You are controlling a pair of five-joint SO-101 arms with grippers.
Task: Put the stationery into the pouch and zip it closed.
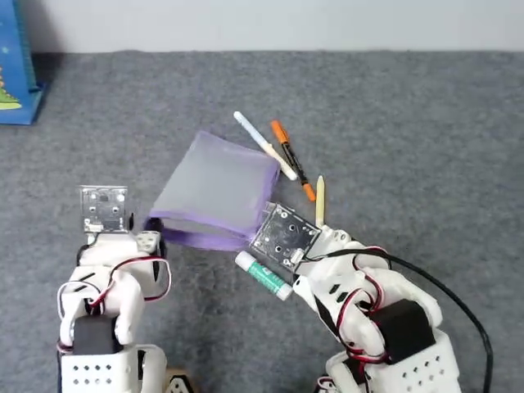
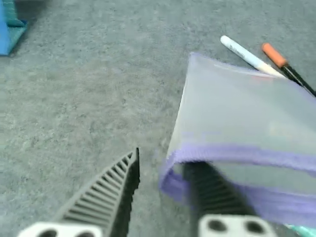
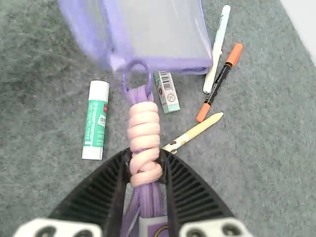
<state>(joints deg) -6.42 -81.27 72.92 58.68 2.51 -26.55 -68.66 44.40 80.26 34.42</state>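
The translucent purple pouch [image 1: 217, 190] is mid-table with its mouth held up toward the arms. My left gripper [image 2: 163, 160] is open at the pouch's left corner [image 1: 155, 225]; one finger [image 2: 210, 192] sits inside the purple mouth edge and the other is outside. My right gripper [image 3: 144, 154] is shut on the pink coiled pull cord [image 3: 143, 131], which hangs from the pouch's ring at its right corner [image 1: 266, 217]. Outside the pouch lie a glue stick [image 1: 264, 274], a white pen [image 1: 264, 145], an orange marker [image 1: 292, 160], a cream pencil [image 1: 320, 199] and a small eraser box [image 3: 167, 92].
Grey carpet covers the table [image 1: 409, 123]. A blue box [image 1: 15, 74] stands at the far left edge. The pens lie close together just right of the pouch, and the glue stick lies between the two arms.
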